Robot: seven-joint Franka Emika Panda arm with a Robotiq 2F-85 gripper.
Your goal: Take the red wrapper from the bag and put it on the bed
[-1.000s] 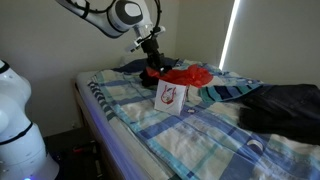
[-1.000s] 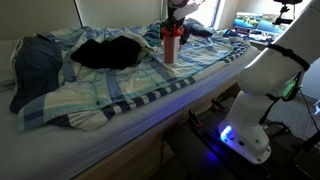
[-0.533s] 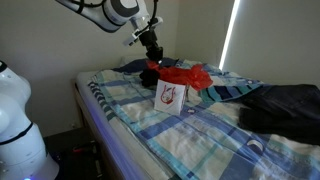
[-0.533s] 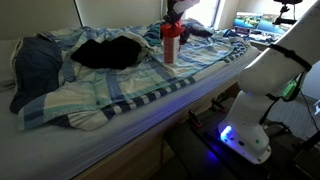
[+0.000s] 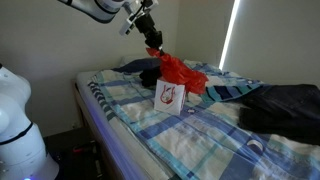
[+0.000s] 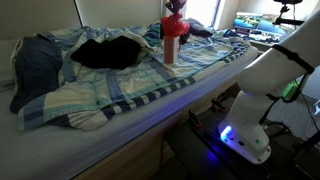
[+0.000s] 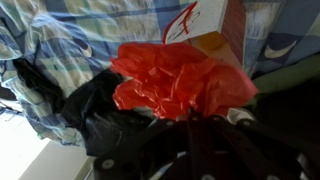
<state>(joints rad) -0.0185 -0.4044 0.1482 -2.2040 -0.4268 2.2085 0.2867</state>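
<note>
A red wrapper [image 5: 177, 70] hangs crumpled from my gripper [image 5: 155, 46], which is shut on its top end and holds it above the small white paper bag [image 5: 168, 95] standing on the bed. In an exterior view the wrapper [image 6: 174, 29] hangs just over the bag [image 6: 169, 47]. In the wrist view the red wrapper [image 7: 180, 82] fills the middle, pinched at the dark fingers [image 7: 172, 128], with the bag at the top of the picture.
The bed [image 5: 190, 135] has a blue and white checked cover. Dark clothes [image 5: 285, 108] lie on it at one side, and a dark cloth [image 6: 108, 52] and a blue garment [image 6: 35, 62] lie across it. A white robot base [image 6: 262, 100] stands beside the bed.
My gripper has risen, pulling the red wrapper up out of the bag; the wrapper now hangs stretched above the bag instead of lying bunched at its top.
</note>
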